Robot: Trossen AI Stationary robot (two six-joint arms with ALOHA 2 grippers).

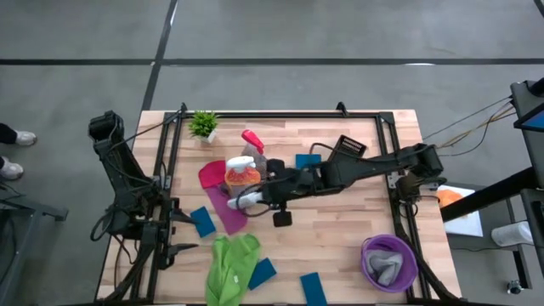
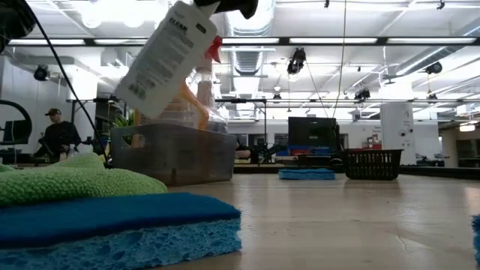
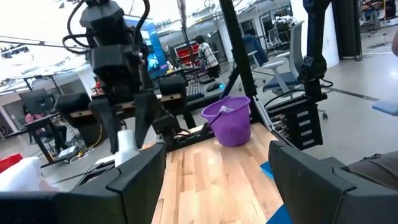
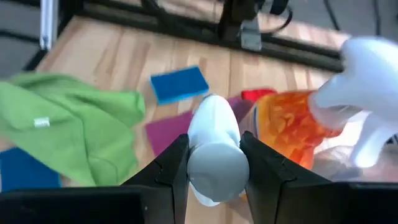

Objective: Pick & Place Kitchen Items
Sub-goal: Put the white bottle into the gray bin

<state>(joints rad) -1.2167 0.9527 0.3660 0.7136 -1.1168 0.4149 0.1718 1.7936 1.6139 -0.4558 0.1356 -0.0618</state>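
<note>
Room: a large workshop with ceiling lights, desks and monitors beyond the table; a person [image 2: 58,133] sits far off in the low view.
Surface: a wooden table [image 1: 340,229] with a dark frame around it.
White bottle: a white bottle [image 4: 214,149] is clamped between the fingers of the right gripper [image 1: 248,197], lifted off the table and tilted, above the magenta cloth [image 1: 219,191].
Right gripper: its fingers [image 4: 171,165] are pressed on the bottle's two sides, over the table's middle, just beside the orange spray bottle [image 1: 240,172].
Orange spray bottle: it stands upright with its white trigger head on top, next to a red-topped bottle [image 1: 252,141].
Cloths: a green cloth [image 1: 229,265] lies crumpled at the near edge; a grey cloth [image 1: 387,263] sits inside the purple bucket [image 1: 371,274].
Sponges: blue sponges [image 1: 202,221] lie scattered on the wood, one beside the green cloth, others near the front edge.
Left gripper: the left gripper [image 3: 214,174] waits at the table's left side, fingers spread apart, holding nothing.
Plant: a small potted plant [image 1: 203,125] stands at the far edge.
</note>
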